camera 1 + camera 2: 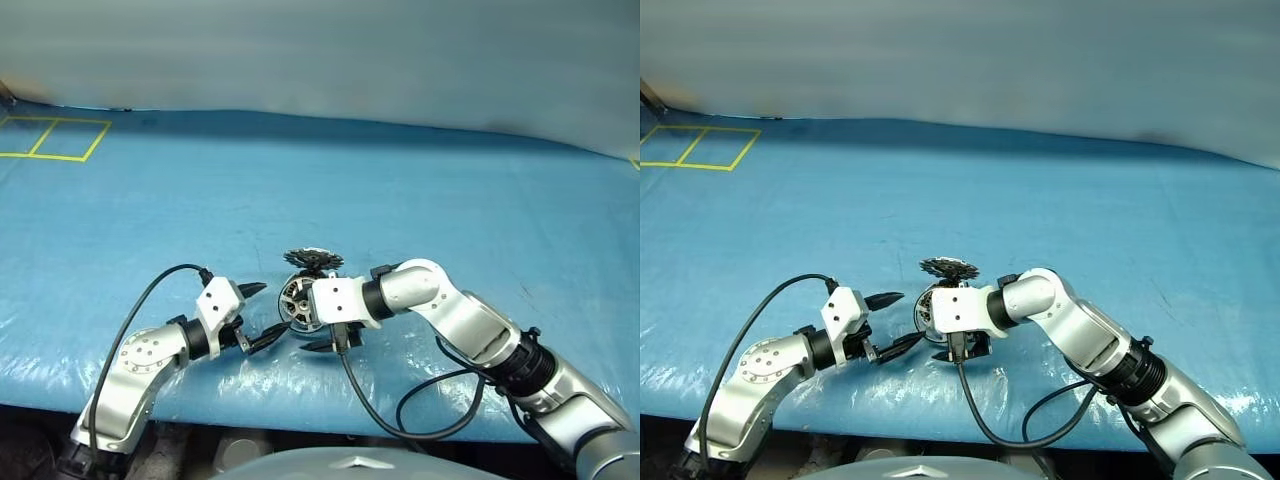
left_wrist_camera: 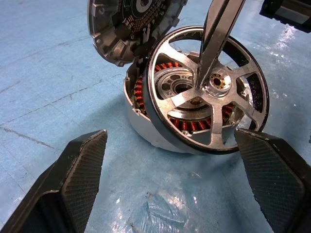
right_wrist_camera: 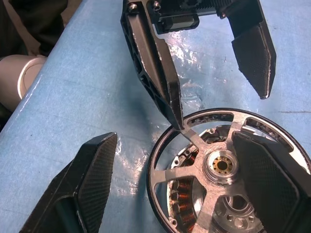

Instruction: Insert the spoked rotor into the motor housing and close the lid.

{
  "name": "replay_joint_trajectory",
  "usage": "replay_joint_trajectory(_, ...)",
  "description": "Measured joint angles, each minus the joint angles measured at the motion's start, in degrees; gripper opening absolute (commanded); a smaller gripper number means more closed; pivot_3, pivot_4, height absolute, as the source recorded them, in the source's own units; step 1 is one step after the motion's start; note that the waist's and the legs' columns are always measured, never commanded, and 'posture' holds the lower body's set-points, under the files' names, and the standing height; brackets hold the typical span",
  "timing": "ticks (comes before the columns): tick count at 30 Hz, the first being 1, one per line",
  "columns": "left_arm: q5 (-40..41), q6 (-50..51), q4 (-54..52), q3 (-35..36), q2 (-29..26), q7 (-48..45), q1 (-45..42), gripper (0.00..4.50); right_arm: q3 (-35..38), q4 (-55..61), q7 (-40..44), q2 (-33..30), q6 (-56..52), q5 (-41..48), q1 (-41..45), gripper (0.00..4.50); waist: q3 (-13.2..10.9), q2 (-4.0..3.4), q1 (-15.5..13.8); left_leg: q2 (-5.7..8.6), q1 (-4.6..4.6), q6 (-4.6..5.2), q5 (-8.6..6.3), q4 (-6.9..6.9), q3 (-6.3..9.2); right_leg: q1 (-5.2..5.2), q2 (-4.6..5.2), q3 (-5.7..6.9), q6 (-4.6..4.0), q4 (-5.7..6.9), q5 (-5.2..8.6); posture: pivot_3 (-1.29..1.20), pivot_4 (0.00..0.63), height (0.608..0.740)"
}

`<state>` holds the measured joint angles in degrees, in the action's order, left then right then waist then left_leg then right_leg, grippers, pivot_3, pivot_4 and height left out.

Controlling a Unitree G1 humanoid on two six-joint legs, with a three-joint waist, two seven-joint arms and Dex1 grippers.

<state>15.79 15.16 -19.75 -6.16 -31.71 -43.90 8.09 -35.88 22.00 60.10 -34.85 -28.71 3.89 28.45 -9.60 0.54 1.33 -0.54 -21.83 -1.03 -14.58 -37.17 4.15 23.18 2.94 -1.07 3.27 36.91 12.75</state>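
Note:
The motor housing (image 2: 143, 124), with copper windings showing, sits on the blue sheet close in front of me. The spoked rotor (image 2: 194, 94) rests tilted in its mouth, one side raised. The lid (image 2: 127, 29) stands swung open behind it, its dark segmented face showing. My left gripper (image 1: 274, 310) is open, its fingers (image 2: 73, 179) spread wide just short of the housing, one tip close by the rotor's rim. My right gripper (image 3: 172, 145) is open over the rotor from the other side. One of its fingers (image 2: 216, 39) bears on a spoke beside the hub; the other stands clear of the rim.
A crinkled blue sheet (image 1: 420, 200) covers the table. Yellow taped squares (image 1: 55, 138) mark its far left corner. The table's front edge runs just behind both wrists, and a black cable (image 1: 380, 410) loops from the right wrist over it.

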Motion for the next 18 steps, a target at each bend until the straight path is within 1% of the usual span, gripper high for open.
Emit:
replay_joint_trajectory(6,-0.6,-2.0,2.7,-0.5,0.7,-0.5,-1.8,4.50,5.5,-1.3,-1.0,-0.1,-1.9,1.6,0.0,3.97,0.0,0.00,0.0,0.01,0.00,0.00,0.00,-0.01,-0.01,-0.01,0.00,-0.01,-0.02,0.00,-0.04,0.00,0.150,0.740)
replay_joint_trajectory(12,-1.5,-3.4,4.4,-1.4,1.3,-1.2,-2.6,4.50,6.0,-2.8,-3.1,1.1,-1.9,0.6,-0.4,3.97,0.0,0.00,0.0,0.01,-0.01,0.00,0.00,0.01,-0.01,0.00,0.00,-0.01,0.00,-0.01,-0.07,0.00,0.150,0.740)
replay_joint_trajectory(18,-2.2,-4.3,5.4,-1.4,1.8,-1.3,-2.6,4.50,5.8,-2.7,-3.0,1.1,-1.3,-0.1,-1.8,3.97,0.0,0.00,0.0,0.01,-0.01,0.00,0.00,0.00,-0.01,0.01,0.00,-0.01,0.11,0.00,-0.14,0.00,0.150,0.740)
